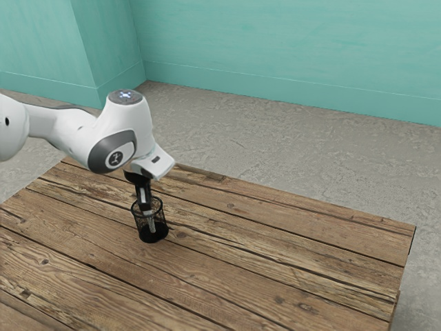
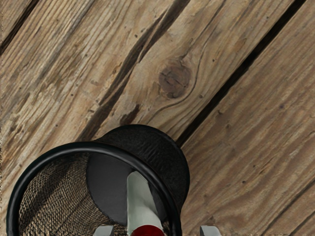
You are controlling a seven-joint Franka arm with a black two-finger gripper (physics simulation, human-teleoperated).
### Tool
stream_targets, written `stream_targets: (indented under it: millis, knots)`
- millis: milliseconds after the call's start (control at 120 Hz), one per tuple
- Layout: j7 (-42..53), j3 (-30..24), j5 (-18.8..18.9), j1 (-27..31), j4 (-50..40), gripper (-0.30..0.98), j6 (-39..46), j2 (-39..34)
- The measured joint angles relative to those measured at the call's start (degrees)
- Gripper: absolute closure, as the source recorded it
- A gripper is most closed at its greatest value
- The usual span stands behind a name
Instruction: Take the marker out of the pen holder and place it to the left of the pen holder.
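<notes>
In the exterior view my gripper point(image 1: 145, 200) points down at the mouth of the black mesh pen holder point(image 1: 142, 233), which stands upright on the table. The marker point(image 1: 151, 223) leans inside that holder, its pale body showing through the mesh. The wrist view has the holder point(image 2: 134, 156) under my hand, with the grey-white marker point(image 2: 140, 201) and its red end inside the rim. My gripper point(image 2: 156, 231) is open there, its two fingertips standing apart on either side of the marker's red end, with gaps between. The marker's lower tip rests near the holder's floor.
The wooden plank table point(image 1: 275, 252) extends around the holder, its far edge and corner toward the exterior view's right. Teal walls point(image 1: 275, 48) stand beyond the grey floor point(image 1: 262, 138).
</notes>
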Motion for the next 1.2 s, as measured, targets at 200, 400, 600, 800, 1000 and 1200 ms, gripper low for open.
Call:
stream_targets:
  millis: [200,400,600,800,1000,1200]
  knots:
    - [0.73,1.31,-0.65,1.33,-0.02,0.71,0.21,-0.1]
    - [0.66,2.33,-1.45,0.51,6.65,0.76,-4.24,-2.67]
    - [0.58,7.07,-2.65,-3.08,22.83,0.78,-18.78,-1.8]
    - [-1.01,8.81,0.39,3.86,37.49,0.79,-34.45,10.46]
    - [-8.18,8.8,5.17,6.85,51.2,0.79,-54.11,28.78]
    - [-14.08,8.13,5.77,7.06,55.82,0.79,-59.44,37.54]
